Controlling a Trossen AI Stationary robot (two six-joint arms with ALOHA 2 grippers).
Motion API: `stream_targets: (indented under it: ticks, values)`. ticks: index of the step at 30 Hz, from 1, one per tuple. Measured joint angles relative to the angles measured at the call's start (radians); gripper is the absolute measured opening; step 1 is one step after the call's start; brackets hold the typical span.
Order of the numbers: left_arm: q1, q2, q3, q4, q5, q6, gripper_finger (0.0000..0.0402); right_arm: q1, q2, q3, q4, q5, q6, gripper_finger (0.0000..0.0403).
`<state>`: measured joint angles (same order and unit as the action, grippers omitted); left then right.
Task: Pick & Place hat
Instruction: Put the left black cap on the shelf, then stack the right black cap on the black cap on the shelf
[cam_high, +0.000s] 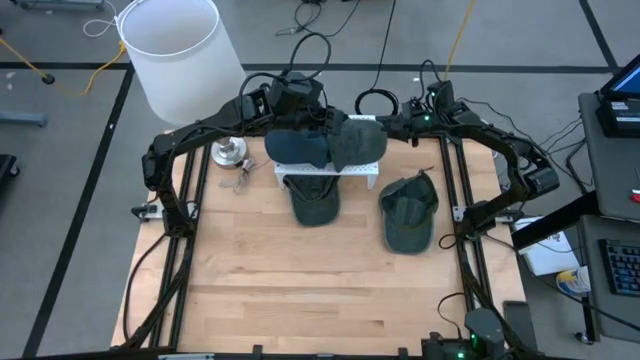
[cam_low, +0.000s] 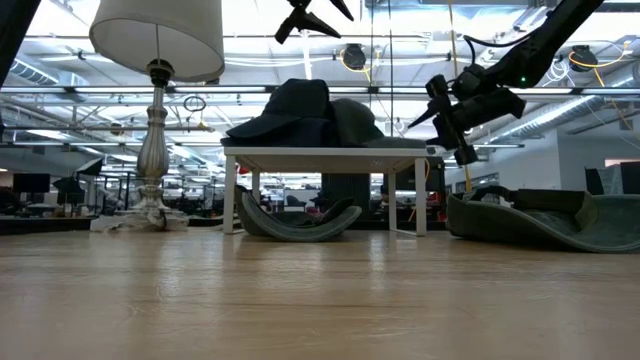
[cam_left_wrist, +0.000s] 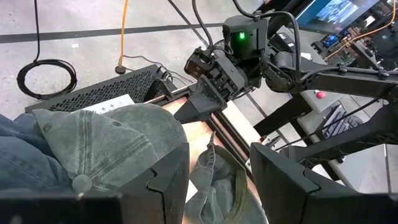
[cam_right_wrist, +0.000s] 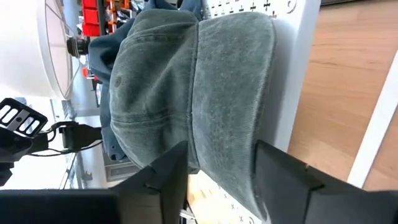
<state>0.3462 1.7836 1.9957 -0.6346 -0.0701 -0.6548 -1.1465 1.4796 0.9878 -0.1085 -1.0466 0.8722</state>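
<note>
A robotics lab in a large open industrial hall. The wooden bench (cam_high: 300, 280) sits in a black frame (cam_high: 470, 250) on a grey taped floor (cam_high: 60, 200) strewn with cables (cam_high: 380, 60). Monitors (cam_high: 620, 85) stand alongside, and ceiling trusses (cam_low: 90, 95) with strip lights run far behind.

Blue cap (cam_high: 297, 146); grey-green cap (cam_high: 358, 142); white shelf (cam_high: 330, 171); white lampshade (cam_high: 180, 50).

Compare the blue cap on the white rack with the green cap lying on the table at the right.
The blue cap sits raised on the white rack; the green cap lies on the wooden table. The blue cap is dark navy, the green cap grey-green. The blue cap touches another cap beside it; the green cap lies alone. Both are soft brimmed caps, and neither gripper holds either.
</note>
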Motion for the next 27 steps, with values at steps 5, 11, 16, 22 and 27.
stream_targets:
  ticks: [5,11,16,22,27]
  values:
    - [0.000,0.000,0.000,0.000,0.000,0.000,0.0172,0.000,0.000,0.000,-0.008,0.010,0.006,0.0206]
    - [0.000,0.000,0.000,-0.001,0.001,-0.001,0.0172,0.000,0.000,0.000,-0.054,0.078,-0.036,0.0220]
    - [0.000,0.000,0.000,-0.002,0.017,-0.001,0.0172,-0.010,-0.001,0.000,-0.053,0.082,-0.047,0.0218]
    - [0.000,0.000,0.000,-0.002,0.020,-0.001,0.0172,-0.075,-0.044,0.000,-0.084,0.095,-0.082,0.0219]
    - [0.000,0.000,0.000,-0.002,0.020,-0.002,0.0172,-0.144,-0.116,0.000,-0.222,0.109,-0.193,0.0219]
